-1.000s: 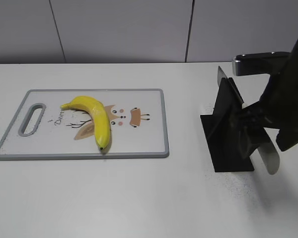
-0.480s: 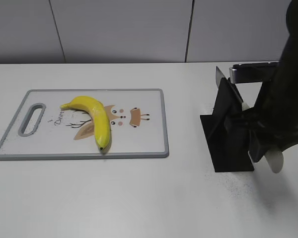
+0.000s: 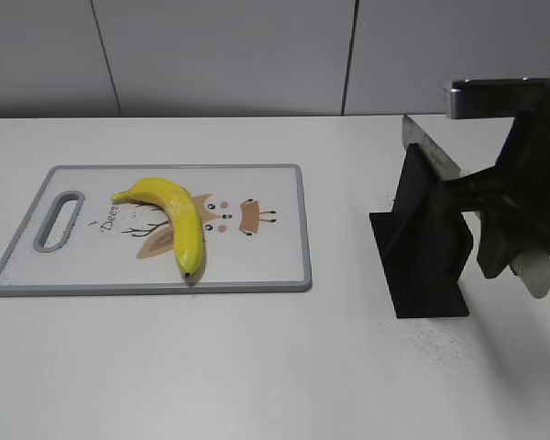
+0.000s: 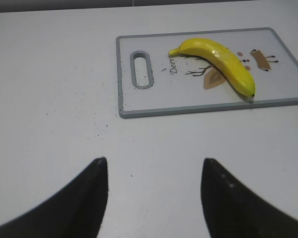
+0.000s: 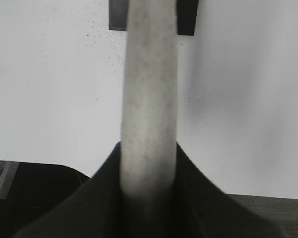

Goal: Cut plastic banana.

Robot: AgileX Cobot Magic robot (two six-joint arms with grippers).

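Observation:
A yellow plastic banana (image 3: 179, 215) lies on a white cutting board (image 3: 275, 266) with a grey rim at the left of the table. My right gripper (image 3: 509, 234) is shut on the pale handle (image 3: 532, 270) of a knife whose blade (image 3: 431, 151) slants through a black knife stand (image 3: 426, 257). In the right wrist view the jaws (image 5: 148, 148) clamp the handle (image 5: 149, 89), and the stand (image 5: 118, 15) shows at the top edge. My left gripper (image 4: 154, 161) is open and empty over bare table, with the board (image 4: 154, 101) and the banana (image 4: 223, 57) ahead of it.
The board has a slot handle (image 3: 60, 220) at its left end and a printed deer drawing. Small dark specks dot the white table (image 4: 64, 74) left of the board. A grey wall stands behind the table.
My right gripper has moved right and up with the knife handle, and more of the blade shows above the stand. The banana and the board have not moved.

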